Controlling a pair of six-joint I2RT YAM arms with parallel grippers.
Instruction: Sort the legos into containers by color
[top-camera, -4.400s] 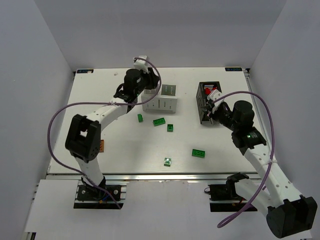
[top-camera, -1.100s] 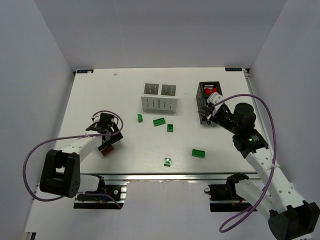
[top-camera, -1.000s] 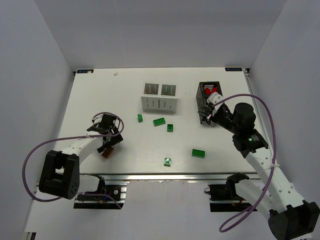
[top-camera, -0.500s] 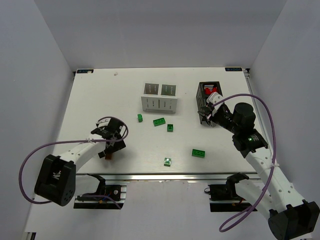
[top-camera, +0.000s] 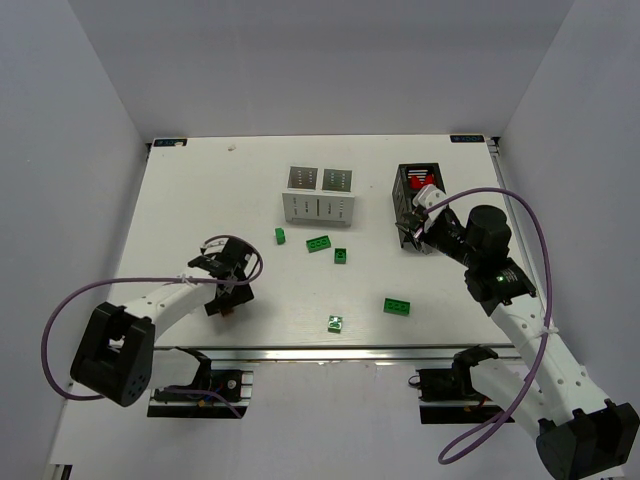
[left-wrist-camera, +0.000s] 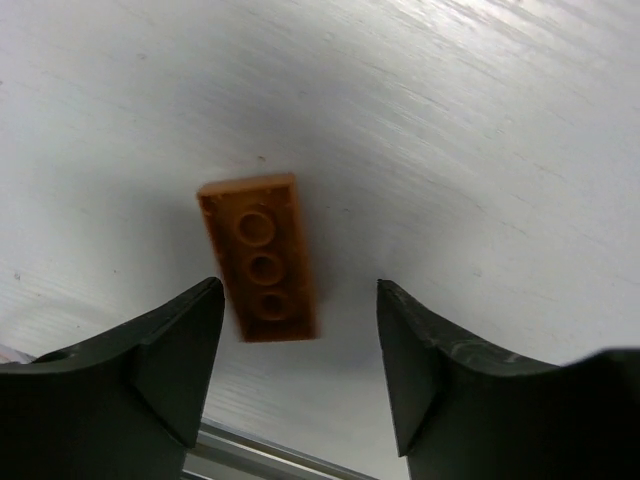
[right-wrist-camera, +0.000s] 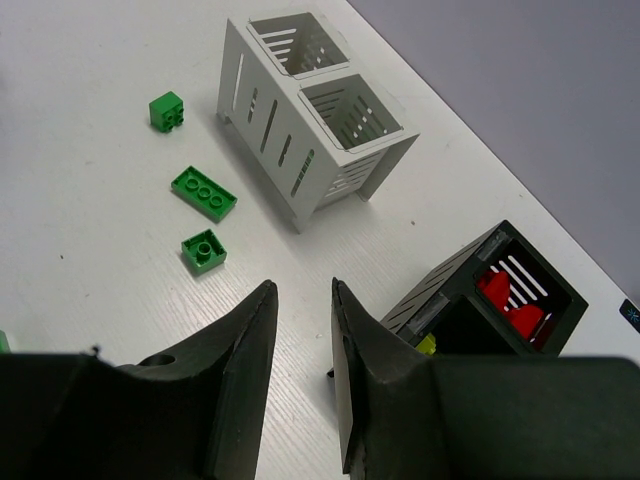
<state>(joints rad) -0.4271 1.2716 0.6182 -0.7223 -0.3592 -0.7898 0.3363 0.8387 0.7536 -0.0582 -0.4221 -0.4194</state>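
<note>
An orange-brown brick (left-wrist-camera: 260, 257) lies studs down on the table near the front left. My left gripper (left-wrist-camera: 297, 290) is open just above it, one finger on each side, not touching it; in the top view the gripper (top-camera: 226, 292) covers most of the brick. Several green bricks lie mid-table (top-camera: 319, 243), (top-camera: 397, 306), (top-camera: 335, 323). My right gripper (right-wrist-camera: 302, 290) is empty with a narrow gap, hovering beside the black box (right-wrist-camera: 500, 270), which holds red bricks (right-wrist-camera: 510, 295) and a yellow-green one (right-wrist-camera: 428, 345). The white box (top-camera: 319, 208) stands behind the green bricks.
The table's front rail (left-wrist-camera: 260, 455) runs close below the left gripper. Three green bricks (right-wrist-camera: 204, 192) lie in front of the white box (right-wrist-camera: 262, 120) in the right wrist view. The black box (top-camera: 405, 215) stands against the right gripper (top-camera: 410, 230).
My left arm swung from the white box down to the front left, then crept right over the orange-brown brick. The right arm has barely moved.
</note>
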